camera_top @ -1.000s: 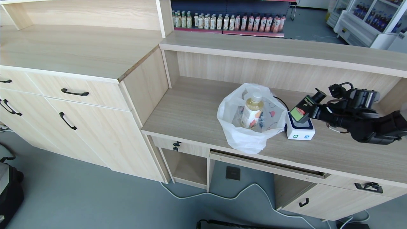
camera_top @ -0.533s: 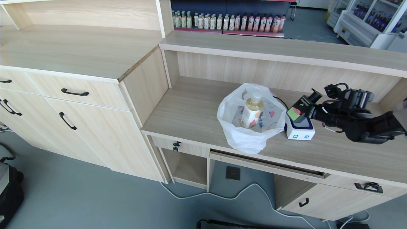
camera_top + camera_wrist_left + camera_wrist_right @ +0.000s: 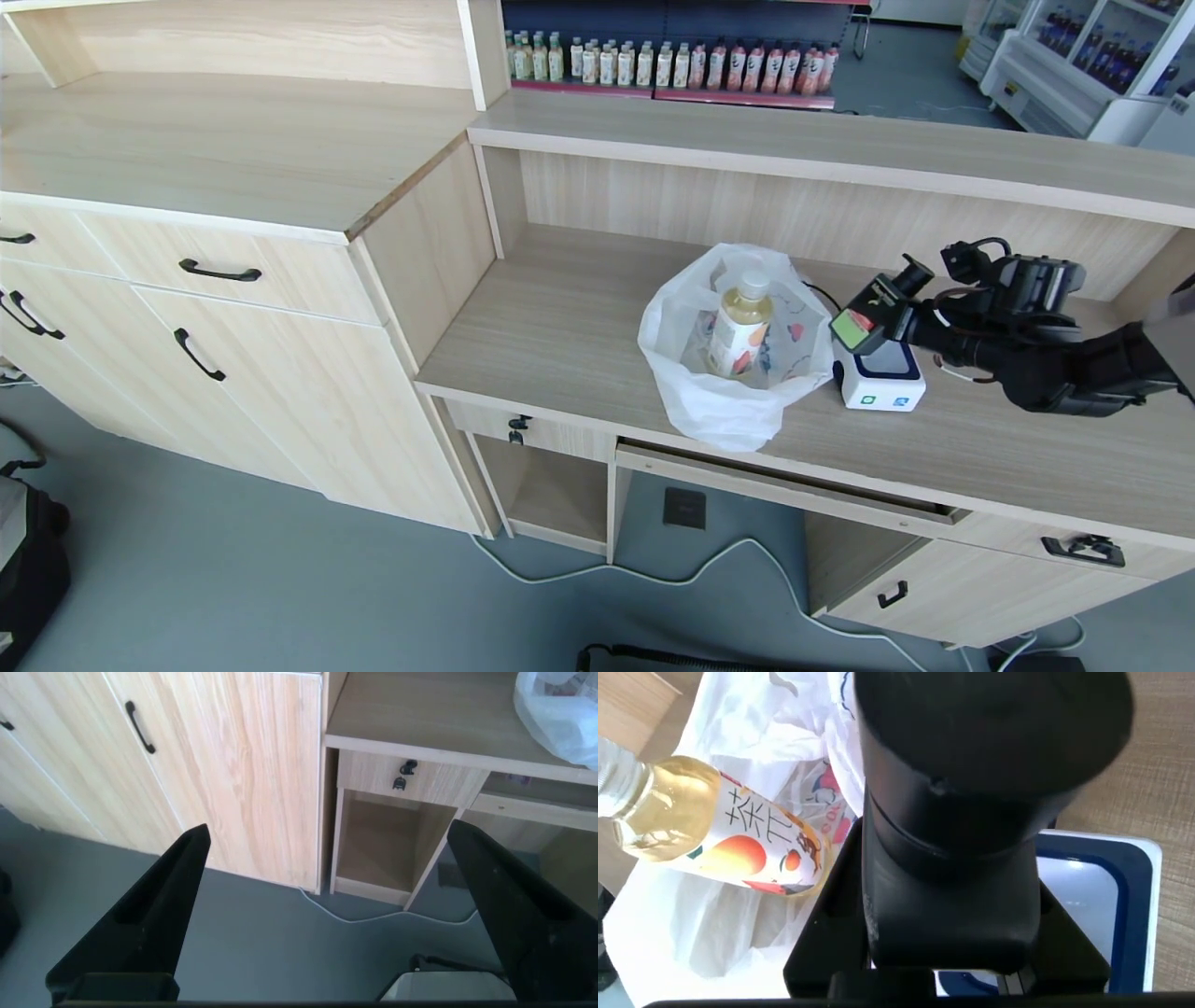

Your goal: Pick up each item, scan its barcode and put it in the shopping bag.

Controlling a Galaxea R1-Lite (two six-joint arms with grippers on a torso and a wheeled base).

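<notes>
Since a second ago, the right gripper has drifted a little toward the shopping bag, with its load. It is closed on a dark container with a green and red label, held tilted in the air above the white and blue scanner. The scanner stands on the counter, touching the bag's side. Inside the bag a tea bottle stands upright.

I judge the step to be the carry from scanner to bag. To do it well, the grip should stay firm. The container should pass above the bag's soft rim, not through it. It should go down into the free space beside the tea bottle, so that bottle is not knocked over, and be let go only when low.

The left gripper hangs wide apart over the floor, beside the cabinet.

No barcode can be seen. In the right wrist view the dark container hides the fingers and part of the scanner. The bag's bottom is hard to make out.
</notes>
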